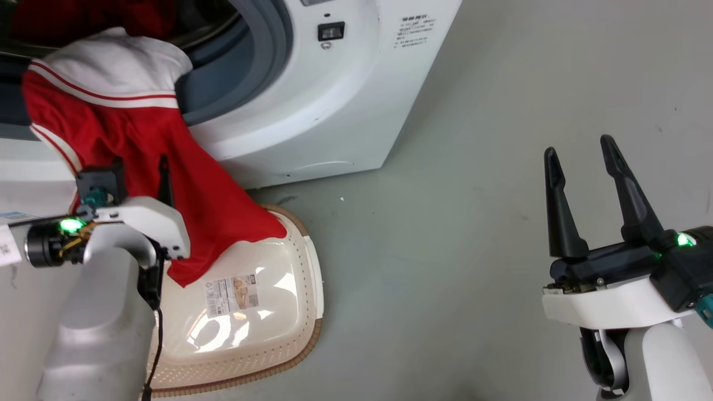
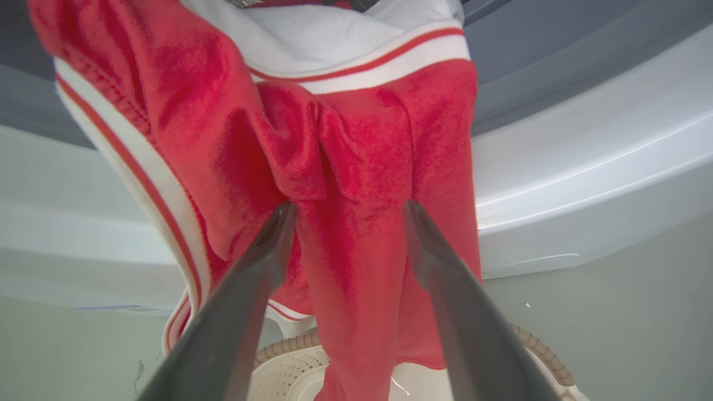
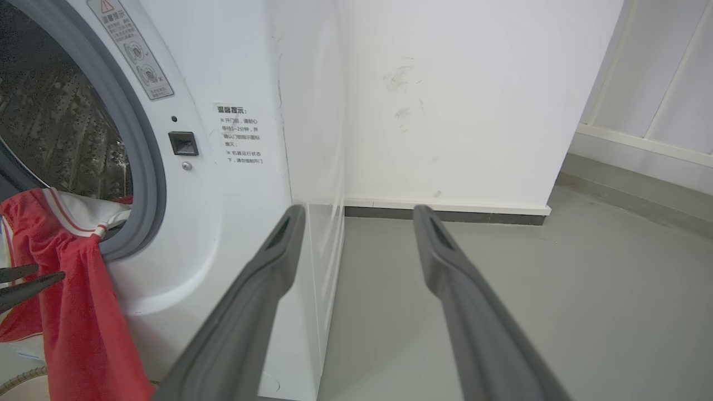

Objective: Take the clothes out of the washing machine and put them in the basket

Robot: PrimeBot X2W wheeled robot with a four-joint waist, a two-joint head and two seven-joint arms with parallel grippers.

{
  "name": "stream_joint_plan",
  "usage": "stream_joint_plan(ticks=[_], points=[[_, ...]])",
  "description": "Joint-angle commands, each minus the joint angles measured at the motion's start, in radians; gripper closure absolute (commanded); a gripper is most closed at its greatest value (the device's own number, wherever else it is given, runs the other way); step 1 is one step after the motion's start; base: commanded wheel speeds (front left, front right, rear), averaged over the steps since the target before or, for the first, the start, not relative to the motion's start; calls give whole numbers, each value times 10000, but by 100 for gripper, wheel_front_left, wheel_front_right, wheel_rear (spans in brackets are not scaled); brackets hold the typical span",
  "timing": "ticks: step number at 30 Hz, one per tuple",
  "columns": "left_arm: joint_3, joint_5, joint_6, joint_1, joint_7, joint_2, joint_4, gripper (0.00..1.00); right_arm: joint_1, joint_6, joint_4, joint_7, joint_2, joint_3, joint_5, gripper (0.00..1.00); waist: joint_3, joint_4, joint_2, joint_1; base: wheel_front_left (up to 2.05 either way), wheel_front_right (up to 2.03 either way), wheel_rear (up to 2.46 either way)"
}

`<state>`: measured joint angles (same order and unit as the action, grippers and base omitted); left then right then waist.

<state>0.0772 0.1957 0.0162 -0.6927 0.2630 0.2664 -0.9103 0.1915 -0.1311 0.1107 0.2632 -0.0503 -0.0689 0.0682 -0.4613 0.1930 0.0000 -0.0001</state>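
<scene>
Clearly, the clothes (image 1: pixel 139 122) are only half out. A red garment with a white, red-striped band hangs over the grey rubber rim (image 1: pixel 262 50) of the washing machine (image 1: pixel 334 111). Its top lies inside the porthole and its lower end trails down into the far left part of the basket (image 1: pixel 267 340). The basket stands on the grey floor (image 1: pixel 473 223) just in front of the machine, with its paper label (image 1: pixel 231 295) facing up. The left gripper (image 2: pixel 345 207) is at the near side of the hanging cloth with its fingers spread apart. Their tips are at the red fabric and pinch nothing, though I cannot tell whether they touch it. The right gripper (image 1: pixel 578 145) is well off to the right above bare floor, its fingers wide apart and empty.
</scene>
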Motion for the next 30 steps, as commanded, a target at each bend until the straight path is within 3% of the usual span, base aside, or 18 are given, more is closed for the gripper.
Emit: stream_joint_plan(ticks=[1,10,16,18,30], points=[[-26,-61,-25,-262,26,61,-90,0,174,7,55,24,1,-1,23,0,-224,148,0,1,0,0,0],[-152,-174,81,-1436,27,364,-710,0,478,7,172,24,1,-8,180,0,-1054,401,0,1,0,0,0],[-254,-214,48,-1805,66,359,-419,0,557,7,168,24,1,59,205,0,-1232,385,0,1,0,0,0],[-287,-196,7,-1720,75,283,-371,100,545,7,126,24,1,65,203,0,-1202,356,0,1,0,0,0],[-435,-221,-168,-697,45,-91,-290,100,317,7,-50,24,1,15,68,0,-560,121,0,1,0,0,0]])
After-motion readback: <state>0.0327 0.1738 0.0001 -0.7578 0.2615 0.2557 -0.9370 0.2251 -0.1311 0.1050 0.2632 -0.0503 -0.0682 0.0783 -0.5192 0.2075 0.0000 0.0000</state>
